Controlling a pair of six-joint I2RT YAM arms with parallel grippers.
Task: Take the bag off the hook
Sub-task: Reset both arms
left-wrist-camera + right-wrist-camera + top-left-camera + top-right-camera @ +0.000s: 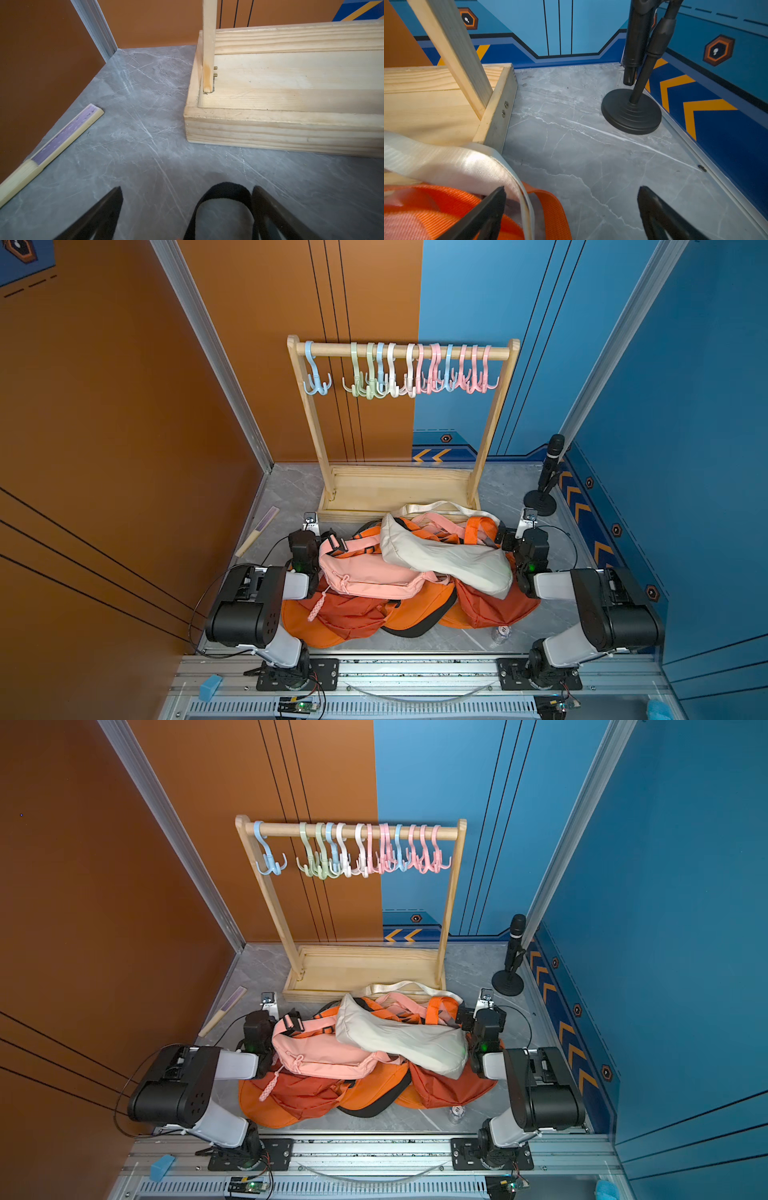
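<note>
Several pastel hooks (pixel 409 373) hang on the wooden rack's rail (pixel 332 349), and none of them carries a bag. The bags lie heaped on the table in front of the rack: a cream bag (pixel 449 560) on top, a pink bag (pixel 361 572) beside it and orange bags (pixel 345 618) underneath. My left gripper (pixel 188 189) is open low over the table at the heap's left end, with a black strap loop (pixel 226 187) lying between its fingers. At the heap's right end my right gripper (pixel 572 188) is open beside a cream strap (pixel 456 162) and an orange strap (pixel 550 207).
The rack's wooden base (pixel 399 489) stands just behind the heap. A folded fan (pixel 257 531) lies by the left wall. A black microphone on a stand (pixel 548 477) stands at the back right. A small plastic bottle (pixel 500 632) lies near the front edge and a blue sponge (pixel 210 686) on the frame.
</note>
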